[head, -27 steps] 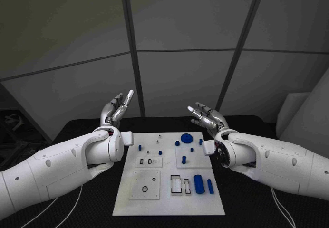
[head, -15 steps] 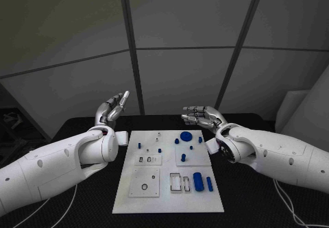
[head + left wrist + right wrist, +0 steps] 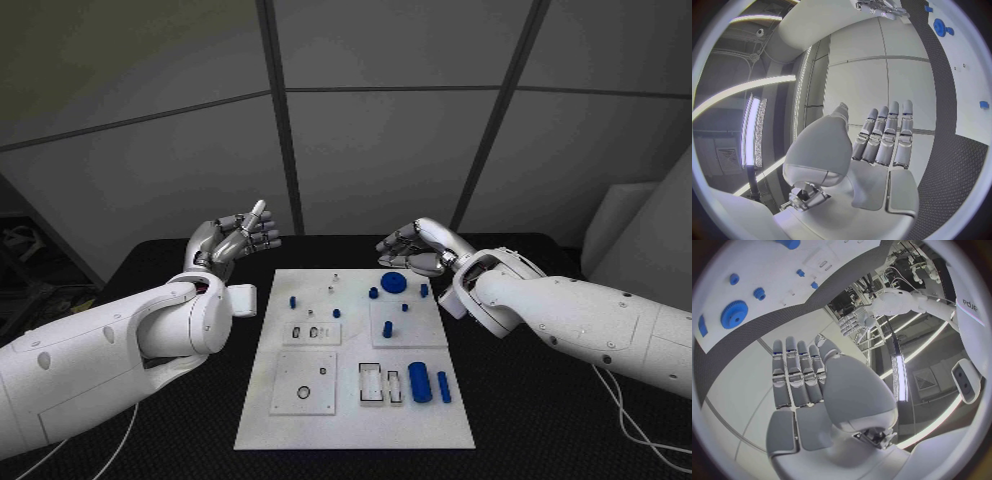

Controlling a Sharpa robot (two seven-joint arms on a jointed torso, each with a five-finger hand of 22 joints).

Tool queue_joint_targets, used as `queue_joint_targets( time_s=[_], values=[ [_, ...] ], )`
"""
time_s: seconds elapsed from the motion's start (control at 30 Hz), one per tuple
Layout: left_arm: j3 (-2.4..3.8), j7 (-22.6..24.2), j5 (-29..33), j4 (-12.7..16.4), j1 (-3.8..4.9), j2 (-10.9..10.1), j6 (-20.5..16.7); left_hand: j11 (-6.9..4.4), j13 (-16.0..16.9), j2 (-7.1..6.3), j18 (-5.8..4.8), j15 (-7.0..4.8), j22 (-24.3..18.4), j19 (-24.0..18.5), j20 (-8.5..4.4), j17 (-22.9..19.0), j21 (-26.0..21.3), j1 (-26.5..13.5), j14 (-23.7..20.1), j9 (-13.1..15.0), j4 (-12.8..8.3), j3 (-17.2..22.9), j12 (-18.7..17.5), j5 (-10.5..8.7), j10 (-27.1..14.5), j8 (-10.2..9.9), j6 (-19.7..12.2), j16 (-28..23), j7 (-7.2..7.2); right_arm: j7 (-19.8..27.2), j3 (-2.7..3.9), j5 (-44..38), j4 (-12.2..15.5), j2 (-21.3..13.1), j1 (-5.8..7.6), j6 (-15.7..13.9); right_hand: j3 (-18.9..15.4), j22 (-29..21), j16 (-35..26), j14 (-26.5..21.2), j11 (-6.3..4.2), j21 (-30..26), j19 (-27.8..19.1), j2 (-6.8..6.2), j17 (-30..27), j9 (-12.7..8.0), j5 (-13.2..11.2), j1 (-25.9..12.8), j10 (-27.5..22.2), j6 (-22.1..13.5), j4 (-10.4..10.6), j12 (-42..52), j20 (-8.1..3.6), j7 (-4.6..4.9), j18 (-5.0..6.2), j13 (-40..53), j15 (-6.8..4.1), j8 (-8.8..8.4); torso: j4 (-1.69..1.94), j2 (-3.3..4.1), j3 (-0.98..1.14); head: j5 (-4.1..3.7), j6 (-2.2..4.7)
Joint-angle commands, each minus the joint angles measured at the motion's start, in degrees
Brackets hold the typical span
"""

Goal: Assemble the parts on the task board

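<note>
Two robot hands up, holding nothing | left robot hand (image 3: pixel 235 240) fingers apart | right robot hand (image 3: pixel 418 247) curled in | risk: bumping blue gear (image 3: pixel 392 283) off task board (image 3: pixel 355 425)

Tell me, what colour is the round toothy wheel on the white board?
Blue. The gear shows best in the right wrist view.

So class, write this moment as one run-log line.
left hand: raised, holds nothing | right hand: above board's far edge, holds nothing | task board: blue parts untouched
</note>
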Motion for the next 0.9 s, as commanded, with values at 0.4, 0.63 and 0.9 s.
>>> queue_joint_targets(
  time_s=[0.4, 0.63, 0.9],
  values=[
    [0.04, -0.8, -2.5, 8.3, -0.08, -3.7, 4.8, -0.80, -0.1, -1.32, 0.27, -0.97, 0.9, 4.2, -1.25, 1.7, 2.5, 0.2, 3.0, -0.5, 0.2, -3.8, -1.3, -0.39, 2.9, -1.0, 2.7, -0.4, 0.27, -17.4, 0.11, -30.4, 1.4, 0.7, 3.86, 9.3, 12.2, 23.4, 22.7, 22.2, -4.24, 34.1, 16.5, -9.23, 17.0, 0.1, -1.3, -3.5, 8.2, 6.2, 0.3, -2.1, -8.34, -2.72, 0.08, 0.3, -7.14, -1.62, 2.25, 4.74, -0.85, -1.88, 1.52],
    [0.04, -1.1, -3.1, 10.5, -0.14, -4.1, 5.4, -0.78, -0.1, -1.45, 0.27, -0.96, 0.9, 4.2, -1.25, 1.8, 2.5, 0.2, 3.0, -0.5, 0.1, -4.0, -1.4, -0.38, 2.9, -1.1, 2.7, -0.5, 0.25, -22.1, 0.11, -37.0, 1.3, 1.4, 4.63, 12.8, 15.4, 49.5, 46.7, 22.1, -3.72, 54.4, 23.8, -12.05, 38.5, 0.2, -2.6, -5.3, 4.4, 4.9, 1.8, -2.0, -7.81, -2.92, -3.29, 0.4, -6.40, -1.56, 2.84, 6.17, -1.10, -2.49, 1.45],
    [0.06, -1.3, -3.2, 11.2, -0.17, -4.5, 5.5, -0.77, -0.1, -1.48, 0.27, -0.95, 0.9, 4.2, -1.25, 1.8, 2.5, 0.2, 3.0, -0.5, 0.1, -4.1, -1.5, -0.38, 2.8, -1.2, 2.6, -0.6, 0.25, -23.7, 0.12, -39.1, 1.4, 1.7, 4.82, 15.9, 15.9, 56.1, 53.9, 21.4, -3.05, 59.5, 25.0, -12.71, 45.5, 0.2, -2.7, -5.5, 2.3, 4.3, 2.2, -2.1, -7.09, -3.14, -4.13, 0.5, -6.12, -1.58, 3.03, 6.88, -1.22, -2.93, 1.30]
  ],
)
